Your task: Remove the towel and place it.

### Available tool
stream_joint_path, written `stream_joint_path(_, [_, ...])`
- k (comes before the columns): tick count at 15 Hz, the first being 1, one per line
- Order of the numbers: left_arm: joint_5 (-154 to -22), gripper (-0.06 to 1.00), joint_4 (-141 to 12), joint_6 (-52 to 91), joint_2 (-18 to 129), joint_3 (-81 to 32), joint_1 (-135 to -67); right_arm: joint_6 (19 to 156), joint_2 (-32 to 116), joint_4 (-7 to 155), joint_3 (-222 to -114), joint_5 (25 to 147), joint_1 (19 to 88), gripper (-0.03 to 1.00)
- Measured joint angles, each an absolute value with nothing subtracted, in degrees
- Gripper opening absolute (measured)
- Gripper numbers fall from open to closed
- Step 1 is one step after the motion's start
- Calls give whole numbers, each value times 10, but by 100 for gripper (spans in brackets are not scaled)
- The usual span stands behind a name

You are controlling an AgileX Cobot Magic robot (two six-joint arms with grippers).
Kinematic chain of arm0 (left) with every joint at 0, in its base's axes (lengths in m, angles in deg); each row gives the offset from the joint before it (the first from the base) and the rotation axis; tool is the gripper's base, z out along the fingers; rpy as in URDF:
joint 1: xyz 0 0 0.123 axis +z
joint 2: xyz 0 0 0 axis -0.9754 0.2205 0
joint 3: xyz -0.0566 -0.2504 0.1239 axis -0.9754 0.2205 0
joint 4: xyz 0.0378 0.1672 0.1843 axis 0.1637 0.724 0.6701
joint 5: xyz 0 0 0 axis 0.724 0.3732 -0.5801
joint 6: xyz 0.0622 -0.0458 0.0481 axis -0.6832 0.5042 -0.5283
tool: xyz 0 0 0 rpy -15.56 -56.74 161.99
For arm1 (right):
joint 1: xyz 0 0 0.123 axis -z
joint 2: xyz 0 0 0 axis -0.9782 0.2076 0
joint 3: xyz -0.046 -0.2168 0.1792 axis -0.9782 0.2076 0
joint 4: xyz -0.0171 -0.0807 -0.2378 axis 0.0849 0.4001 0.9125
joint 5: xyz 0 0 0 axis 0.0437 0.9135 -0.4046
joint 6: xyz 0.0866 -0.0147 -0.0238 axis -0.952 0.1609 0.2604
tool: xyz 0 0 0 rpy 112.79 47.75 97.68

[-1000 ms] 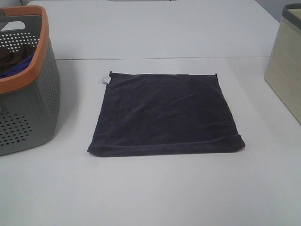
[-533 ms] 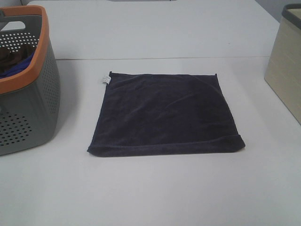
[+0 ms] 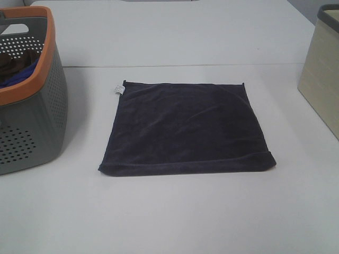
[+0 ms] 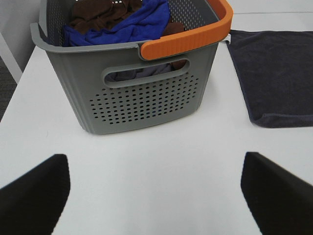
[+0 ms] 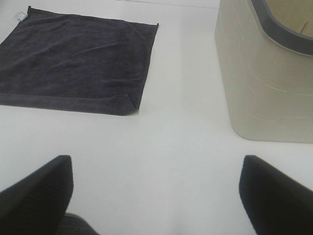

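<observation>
Navy towel (image 3: 186,127) flat on counter (image 3: 175,211), btwn grey laundry basket (image 3: 29,106) & beige bin (image 3: 320,79). Left gripper (image 4: 156,193) & right gripper (image 5: 156,193) both spread, nothing held.

Left hand (image 4: 156,191) fingers black, blunt, right hand (image 5: 156,193) alike

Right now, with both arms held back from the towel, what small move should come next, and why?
Probably one arm reaching in and lowering its open pincer onto a near corner of the towel. The towel lies flat on the table, untouched, between the gray basket and the beige bin. The right pincer looks closest to the corner by the bin; the left pincer faces the basket.
</observation>
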State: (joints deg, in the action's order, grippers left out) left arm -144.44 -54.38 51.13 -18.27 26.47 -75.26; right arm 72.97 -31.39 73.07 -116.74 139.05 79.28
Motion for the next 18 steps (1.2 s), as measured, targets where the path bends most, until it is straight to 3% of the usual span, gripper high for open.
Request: stream_joint_path(18, [-1444,89,-544,511,-183,265,-754,730,-314,731,-1167,1390,793,82])
